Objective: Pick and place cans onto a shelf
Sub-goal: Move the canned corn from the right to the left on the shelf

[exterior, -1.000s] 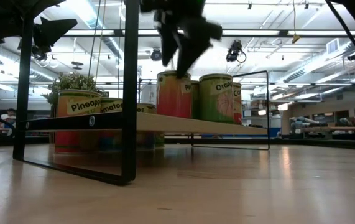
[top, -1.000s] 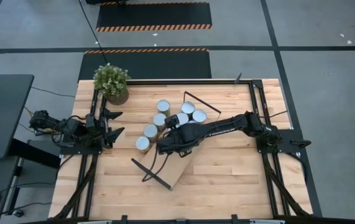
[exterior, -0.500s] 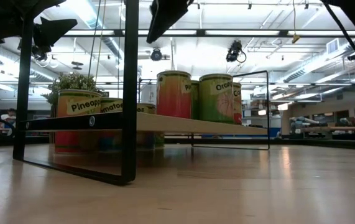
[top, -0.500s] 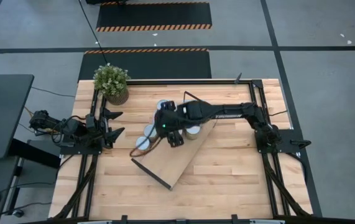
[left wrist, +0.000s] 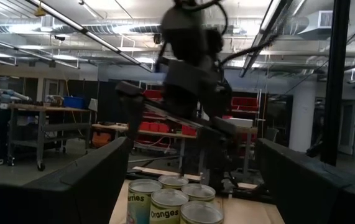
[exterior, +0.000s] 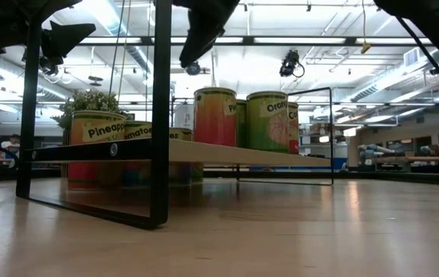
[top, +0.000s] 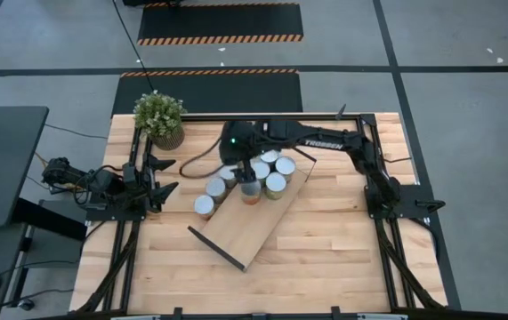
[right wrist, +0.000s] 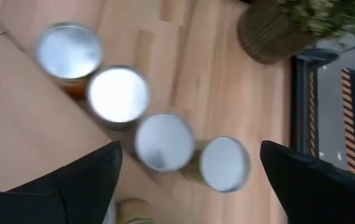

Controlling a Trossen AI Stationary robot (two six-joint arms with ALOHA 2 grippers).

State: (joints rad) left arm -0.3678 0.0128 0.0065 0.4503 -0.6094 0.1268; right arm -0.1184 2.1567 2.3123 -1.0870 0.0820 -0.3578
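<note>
Above the far end of the shelf [top: 246,233], the right gripper [right wrist: 190,149] is held pointing down, its fingers spread wide with nothing seen between them. A clear drop onto the cans [top: 276,184] below seems to be the reason for this pose, since the wrist camera is aimed straight at a row of silver tops.

The shelf is laid slantwise across the middle of the tabletop [top: 342,258], with one of its wire frames [top: 213,247] at the near end and the other at the far end. Five cans appear to be grouped on the board's far end, close together, some of them touching. Four more [top: 216,188] are lined up on the table just beside the board's long edge, toward the left arm. In the low view, four of the cans are seen upright on the board, while others stand lower, behind it.

The near half of the board is left bare, so room for further cans is judged to lie there. The cans at the far end are packed tightly, and little space is offered for fingers between them. The four off the board are open on their outer side, though the potted plant [top: 159,117] stands near the end of that row, and the far wire frame rises close to the arm's reach.

The left gripper [top: 166,176] is parked at the table's left edge, well apart from the cans, its fingers also spread wide and empty.
</note>
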